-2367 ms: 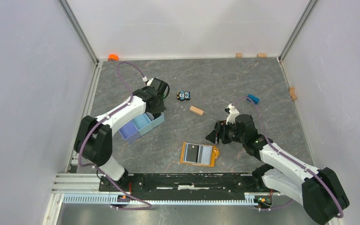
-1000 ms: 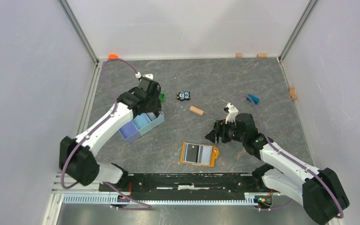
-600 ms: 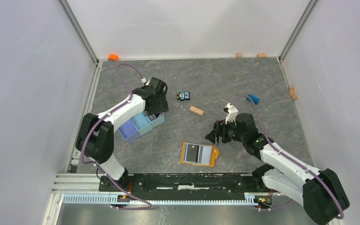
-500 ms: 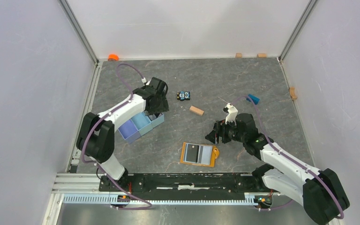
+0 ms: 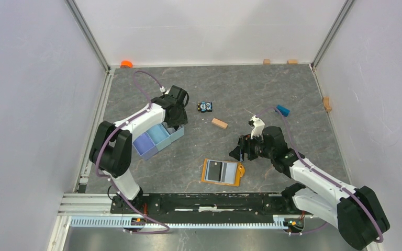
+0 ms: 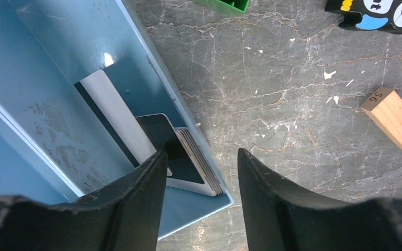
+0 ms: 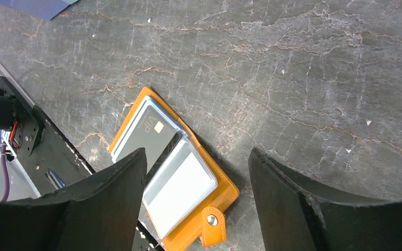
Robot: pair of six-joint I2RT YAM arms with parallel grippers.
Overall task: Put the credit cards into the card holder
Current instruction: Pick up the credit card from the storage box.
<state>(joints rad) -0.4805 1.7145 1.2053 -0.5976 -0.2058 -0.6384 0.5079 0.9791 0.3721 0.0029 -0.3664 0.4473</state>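
A dark grey, marble-veined counter [image 5: 261, 89] fills the frame, boxed in by plain white walls [image 5: 209, 26] with metal posts in the upper corners. The card holder [image 5: 221, 172] lies open at lower centre, with a dark card [image 7: 145, 137] in one pocket. The credit cards [image 6: 191, 162] lean in the light blue tray [image 5: 154, 140] left of centre, under the released left pincer [image 6: 200, 154]. The right pincer [image 7: 197, 151] hangs released above the card holder.

Obs.: I see a dark grey marbled tabletop [image 5: 261, 89] under and ahead of the left fingers [image 6: 131, 204] and right fingers [image 7: 99, 209]. Plain white wall panels [image 5: 209, 26] enclose it on three sides, well beyond them, joined by silver metal corner posts [image 5: 86, 34]. Black mounting rail [image 5: 209, 201] behind them. Light even, shadows soft.
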